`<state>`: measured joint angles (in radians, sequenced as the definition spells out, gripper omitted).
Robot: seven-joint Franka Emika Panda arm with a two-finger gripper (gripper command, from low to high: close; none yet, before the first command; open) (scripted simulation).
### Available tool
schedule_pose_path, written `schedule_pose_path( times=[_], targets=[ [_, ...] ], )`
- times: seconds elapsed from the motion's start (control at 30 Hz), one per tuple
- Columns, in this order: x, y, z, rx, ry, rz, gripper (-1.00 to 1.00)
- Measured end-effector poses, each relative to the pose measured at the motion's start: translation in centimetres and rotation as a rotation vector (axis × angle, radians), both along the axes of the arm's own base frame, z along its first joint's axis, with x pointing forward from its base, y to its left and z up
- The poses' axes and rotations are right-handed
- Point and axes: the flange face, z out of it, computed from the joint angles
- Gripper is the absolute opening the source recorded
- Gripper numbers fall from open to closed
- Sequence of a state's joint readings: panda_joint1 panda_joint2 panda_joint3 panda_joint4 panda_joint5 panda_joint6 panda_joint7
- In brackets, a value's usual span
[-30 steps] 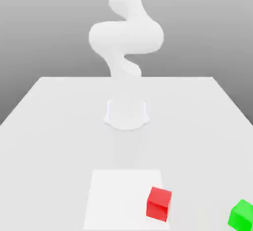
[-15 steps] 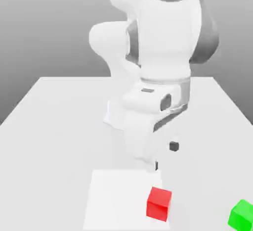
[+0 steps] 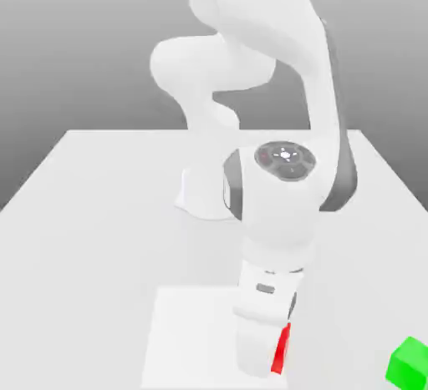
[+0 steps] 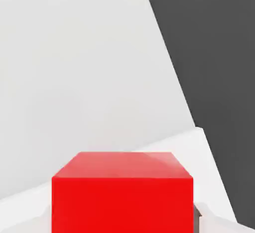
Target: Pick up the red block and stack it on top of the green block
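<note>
And down here we have the gripper (image 3: pixel 276 367) right at the red block (image 3: pixel 282 350), low over the table (image 3: pixel 79 255). The block sits by the pale square panel's (image 3: pixel 196 330) side toward the exterior view's right, close to that panel's near corner, and the hand covers much of it from this angle. In the hand view the block looms large, one flat face squarely toward us. Is the grip closed on it or still loose around it? We cannot tell from here.

Over toward the exterior view's right, well apart from the panel, we see the green block (image 3: pixel 409 365) directly on the tabletop, turned at an angle, with nothing stacked on it. Behind all this the arm (image 3: pixel 280 205) reaches forward from its base (image 3: pixel 209 196), which stands nearer the table's far edge, and bends down steeply to the hand.
</note>
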<state>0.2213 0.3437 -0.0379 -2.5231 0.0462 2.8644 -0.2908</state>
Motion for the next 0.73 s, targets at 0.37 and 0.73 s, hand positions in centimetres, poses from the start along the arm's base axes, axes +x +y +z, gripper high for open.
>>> schedule_pose_path(
  times=[0.37,0.73],
  targets=[
    [2.7,11.0,8.1,0.000,0.000,0.005,-1.00],
    [2.8,19.9,3.8,0.000,0.000,0.006,1.00]
  ],
)
